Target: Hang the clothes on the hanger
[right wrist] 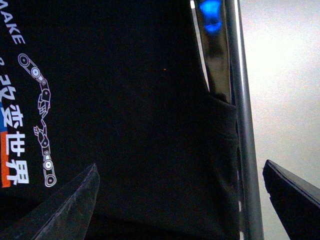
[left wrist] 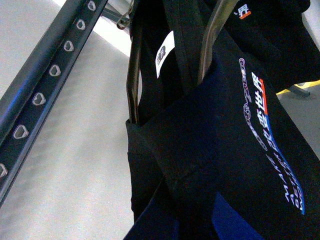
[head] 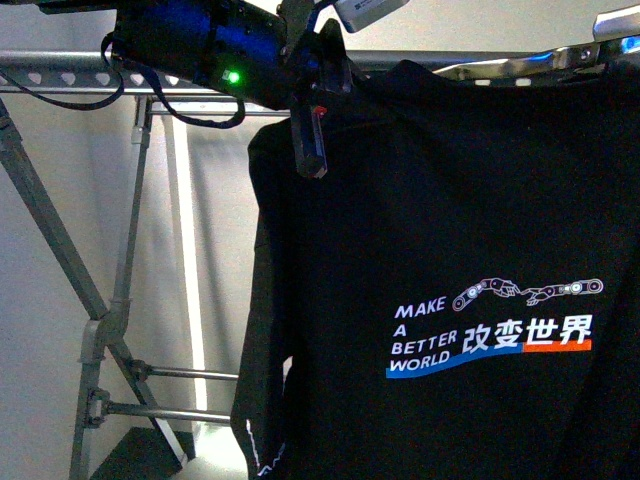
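Item: black printed T-shirt, hanging at the top rail of the grey rack, print facing us. Left gripper sits at the shirt's shoulder edge; we cannot tell whether it grips. Right gripper is released, its fingers spread wide, with fabric and rail showing between them.

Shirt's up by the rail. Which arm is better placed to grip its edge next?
Right, probably: the right gripper is open, with the edge of the T-shirt and a metal bar between its fingers. The left gripper sits at the shirt's top corner, jaws unreadable.
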`<act>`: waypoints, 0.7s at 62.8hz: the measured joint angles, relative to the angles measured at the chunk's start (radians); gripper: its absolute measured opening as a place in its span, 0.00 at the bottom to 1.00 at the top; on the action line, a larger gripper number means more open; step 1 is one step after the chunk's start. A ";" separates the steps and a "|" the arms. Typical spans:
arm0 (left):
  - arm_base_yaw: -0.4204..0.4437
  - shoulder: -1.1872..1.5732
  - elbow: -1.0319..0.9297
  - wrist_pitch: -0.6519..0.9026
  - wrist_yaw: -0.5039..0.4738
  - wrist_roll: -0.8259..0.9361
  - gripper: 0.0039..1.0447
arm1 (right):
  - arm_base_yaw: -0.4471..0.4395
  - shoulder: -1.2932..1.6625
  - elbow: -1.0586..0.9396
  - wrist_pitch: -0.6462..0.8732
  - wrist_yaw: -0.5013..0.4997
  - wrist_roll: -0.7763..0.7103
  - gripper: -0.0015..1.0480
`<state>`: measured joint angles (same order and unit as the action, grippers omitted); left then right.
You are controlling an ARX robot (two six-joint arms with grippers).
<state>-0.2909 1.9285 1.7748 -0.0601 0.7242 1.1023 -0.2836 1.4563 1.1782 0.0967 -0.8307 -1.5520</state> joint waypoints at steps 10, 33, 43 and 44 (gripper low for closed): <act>-0.001 0.000 0.000 0.000 0.000 0.000 0.04 | 0.023 0.076 0.119 -0.076 0.022 -0.050 0.93; -0.001 0.000 0.000 0.000 0.000 -0.001 0.04 | 0.048 0.215 0.317 -0.136 0.099 -0.018 0.93; -0.001 0.000 0.000 0.000 0.000 -0.001 0.04 | 0.056 0.265 0.379 -0.140 0.148 0.029 0.93; -0.001 0.000 0.000 0.000 0.000 -0.001 0.04 | 0.058 0.270 0.383 -0.138 0.152 0.037 0.93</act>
<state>-0.2916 1.9285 1.7748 -0.0601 0.7246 1.1015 -0.2260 1.7260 1.5608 -0.0414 -0.6785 -1.5154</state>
